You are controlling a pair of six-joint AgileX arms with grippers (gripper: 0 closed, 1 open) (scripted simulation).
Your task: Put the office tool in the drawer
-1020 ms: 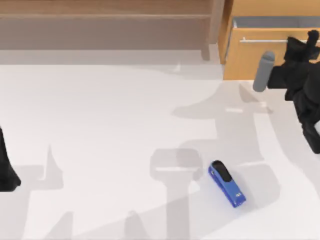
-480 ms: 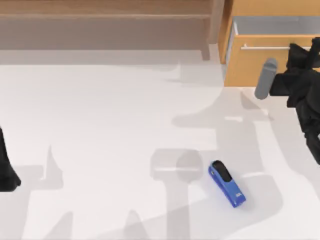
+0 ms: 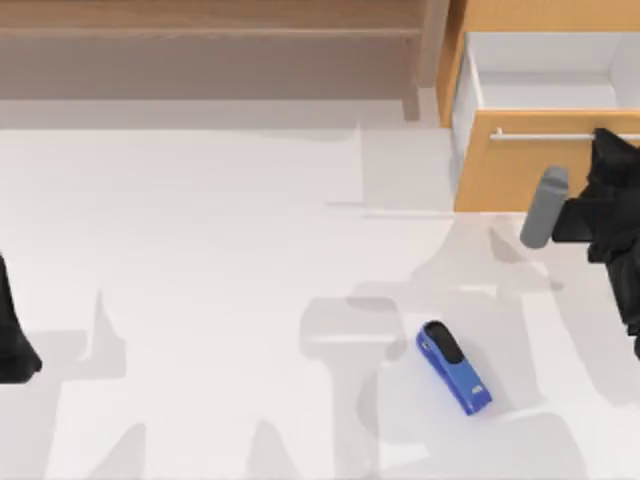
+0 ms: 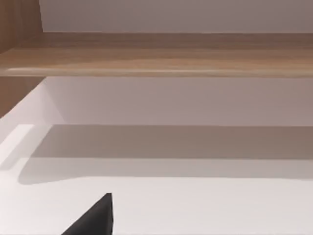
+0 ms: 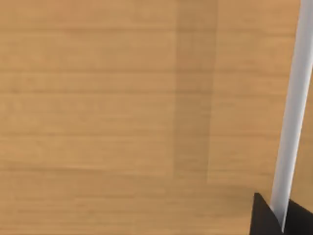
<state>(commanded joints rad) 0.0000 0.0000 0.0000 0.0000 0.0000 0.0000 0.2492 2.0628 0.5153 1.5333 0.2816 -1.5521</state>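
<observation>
At top right, the drawer [image 3: 520, 160] now stands further open.

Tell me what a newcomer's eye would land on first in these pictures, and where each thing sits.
First the blue stapler, lying alone at an angle on the white table, right of centre near the front edge. Next the drawer at the back right, pulled open to show its white inside, with the right gripper at its silver handle. The left arm is parked at the table's left edge.
</observation>
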